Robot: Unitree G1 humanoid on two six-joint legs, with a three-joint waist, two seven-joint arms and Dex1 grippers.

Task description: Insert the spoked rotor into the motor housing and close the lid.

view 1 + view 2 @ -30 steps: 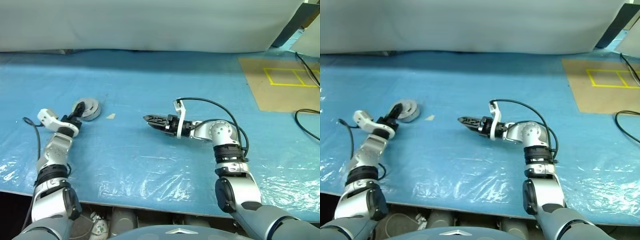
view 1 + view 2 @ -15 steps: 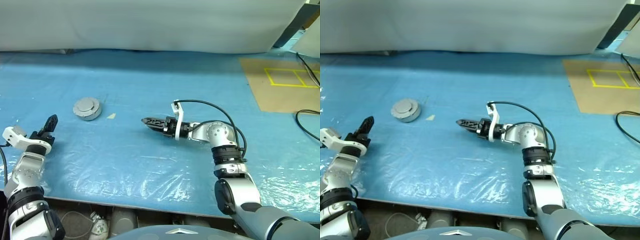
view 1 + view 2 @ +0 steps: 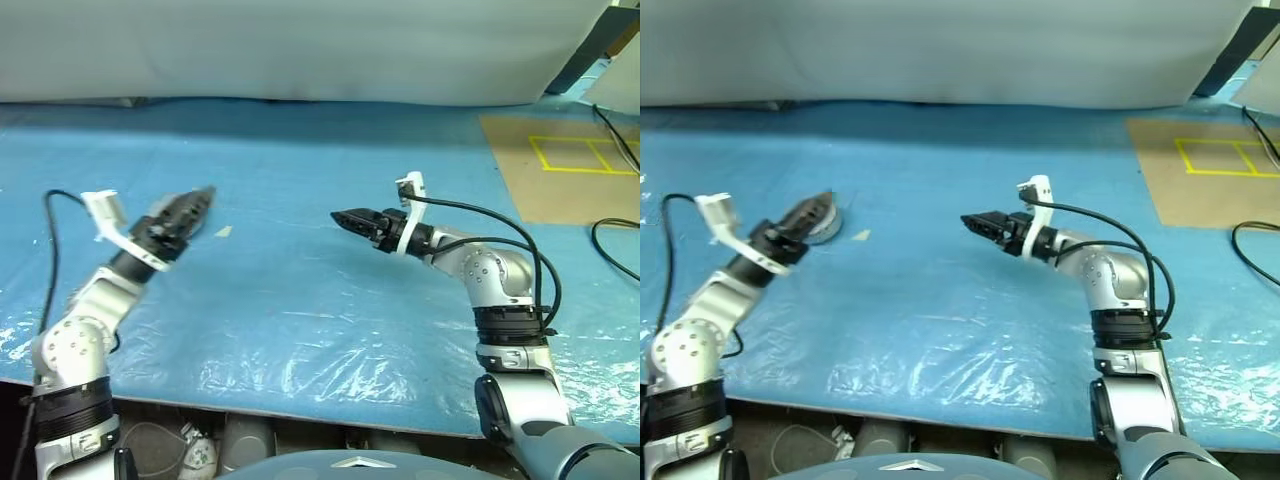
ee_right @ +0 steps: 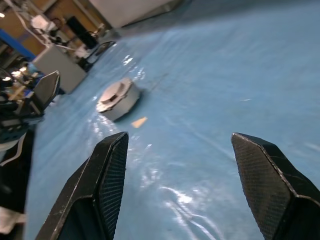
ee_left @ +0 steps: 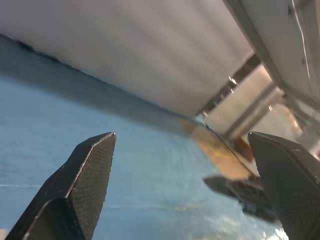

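A: Looking at the right wrist view, the motor housing [image 4: 118, 100] is sitting on the blue plastic sheet [image 4: 210, 95], a pale toothed disc lying on top of it, which I'm reading as the lid; a scrap of tape [image 4: 139, 121] is lying just beside it. The right gripper [image 4: 187, 195] is hanging with its fingers apart and nothing between them.

B: And the left gripper [image 5: 192, 195]?

A: Fingers spread wide, empty too. From the head camera the left gripper [image 3: 195, 203] is hovering right in front of the housing, covering most of it; in the right eye view a sliver of the housing's edge is peeking out past the fingertips. I can't tell whether the rotor is sitting inside, since the disc is covering the top.

B: What are you worrying about?

A: If the left arm is swinging low, a fingertip could be clipping the housing and sliding it across the slick sheet or knocking the lid askew. Both arms are pointing inward, so they could also be crowding each other.

B: Any differences between views?

A: The left wrist view is looking out over the sheet at the right gripper and a brown floor mat beyond, with no housing there. The right wrist view is giving the one clean look at it.
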